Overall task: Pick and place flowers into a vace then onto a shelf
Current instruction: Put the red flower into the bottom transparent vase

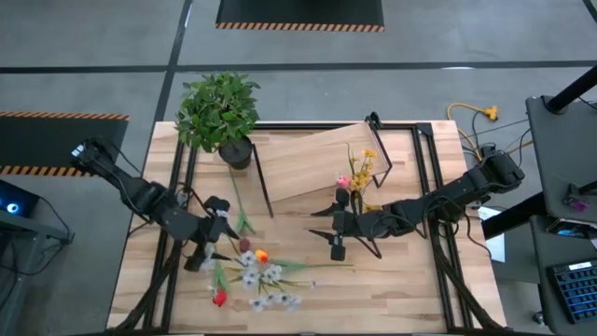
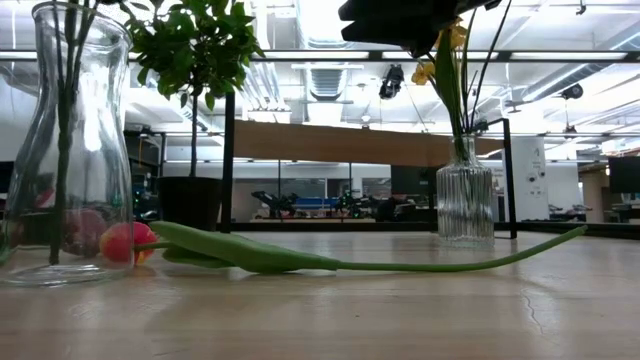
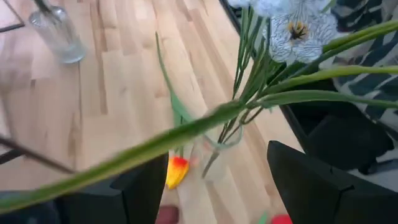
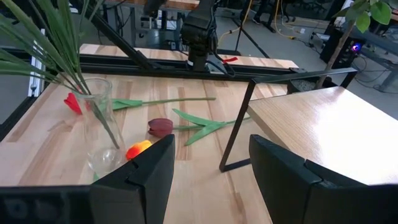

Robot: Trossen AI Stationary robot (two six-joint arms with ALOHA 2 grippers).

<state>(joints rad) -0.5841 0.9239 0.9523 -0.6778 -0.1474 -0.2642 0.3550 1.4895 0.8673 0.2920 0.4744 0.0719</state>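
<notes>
A clear vase [image 1: 250, 269] [image 4: 99, 127] stands near the table's front edge and holds pale white-lilac sprays [image 3: 292, 28]. Around it lie an orange tulip [image 4: 138, 149] [image 2: 125, 240], a dark red tulip [image 4: 160, 127] and a red tulip [image 1: 220, 299]. A ribbed glass vase [image 2: 465, 200] [image 1: 359, 198] holds yellow blooms and a pink bud in front of the shelf [image 1: 312, 161]. My left gripper [image 1: 222, 241] [image 3: 217, 186] is open beside the clear vase, and a green stalk [image 3: 186, 134] crosses above its gap. My right gripper [image 1: 331, 231] [image 4: 211, 168] is open near the ribbed vase.
A bushy potted plant [image 1: 219, 112] stands at the far left corner. The shelf's thin black legs [image 4: 239, 124] reach down to the table near my right gripper. Black frame bars [image 1: 438, 233] run along both table sides. Bare wood lies along the near right part of the table [image 1: 392, 289].
</notes>
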